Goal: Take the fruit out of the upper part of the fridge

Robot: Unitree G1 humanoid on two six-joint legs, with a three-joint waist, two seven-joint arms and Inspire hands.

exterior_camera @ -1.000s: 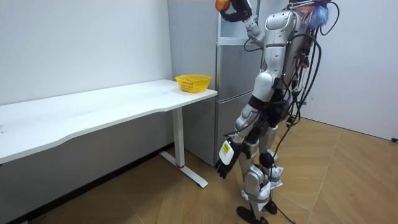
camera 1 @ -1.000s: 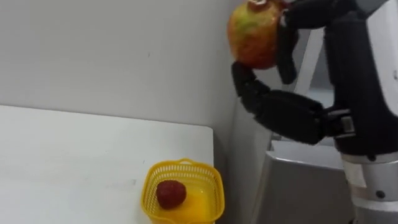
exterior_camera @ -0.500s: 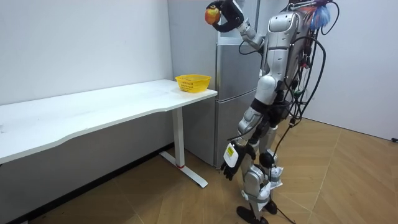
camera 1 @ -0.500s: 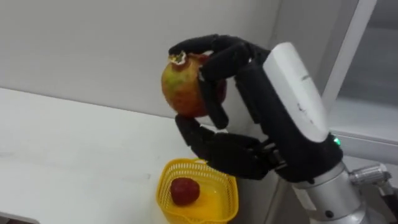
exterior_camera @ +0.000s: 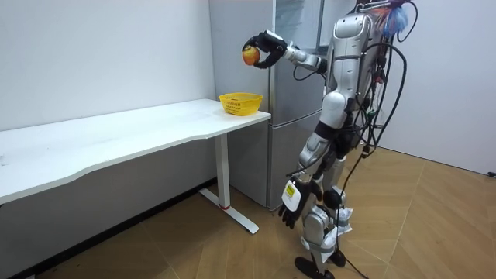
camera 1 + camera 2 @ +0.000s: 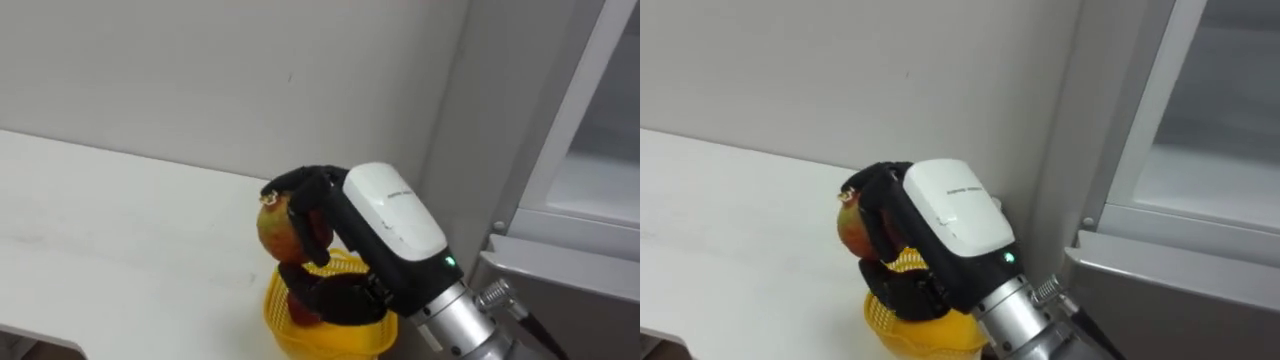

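Observation:
A red-and-yellow round fruit (image 6: 273, 226) is in my right hand (image 6: 388, 222), whose dark fingers curl round it from above and below. I hold it just above the yellow mesh basket (image 6: 305, 338) at the white table's corner nearest the fridge. In the room view the fruit (image 5: 249, 55) hangs well above the basket (image 5: 240, 101), at the end of my outstretched right arm. My hand hides most of the basket's inside. My left hand (image 5: 288, 211) hangs by my thigh with relaxed fingers. I stand in front of the fridge (image 5: 293, 85).
The white table (image 6: 90, 215) runs off to the left along the pale wall. The grey fridge (image 6: 575, 180) fills the right, its upper part showing a pale frame edge. Wooden floor (image 5: 194, 248) lies around me.
My right hand has brought the fruit down and leftward from high up by the fridge to just over the basket. The head camera has turned down and left.

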